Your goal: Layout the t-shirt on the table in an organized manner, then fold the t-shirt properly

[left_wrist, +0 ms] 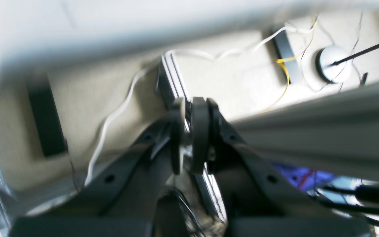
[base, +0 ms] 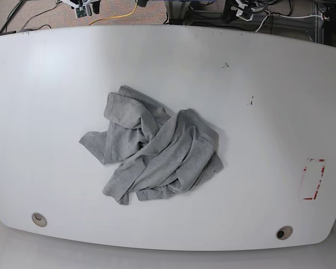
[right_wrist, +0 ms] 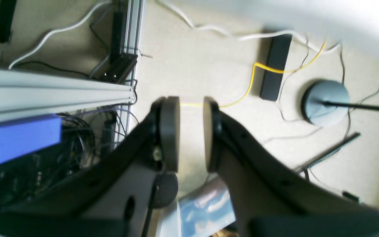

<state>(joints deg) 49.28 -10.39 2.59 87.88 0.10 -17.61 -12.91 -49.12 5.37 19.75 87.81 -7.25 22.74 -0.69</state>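
Base view: the heather-grey short-sleeved t-shirt of thin jersey [base: 154, 151] lay crumpled in a heap at the middle of the glossy white surface [base: 269, 101], well apart from every edge. Its folds overlapped so that collar, hem and sleeves could not be told apart; the heap's long axis ran roughly from the far-left corner toward the near-right, with one flap reaching toward the left edge. Near the right edge sat a red tape rectangle outline [base: 313, 179], and two round metal grommets [base: 38, 218] marked the near edge. Neither arm appeared over the surface.

Wrist views: both cameras looked down on a carpeted floor [right_wrist: 209, 49] strewn with cables. The left gripper [left_wrist: 191, 131] had its pads pressed nearly together with nothing between them; the right gripper [right_wrist: 191, 131] stood slightly parted, also empty. Both arms were judged moving but still off the surface, since the layout step had not yet begun and the garment was untouched.
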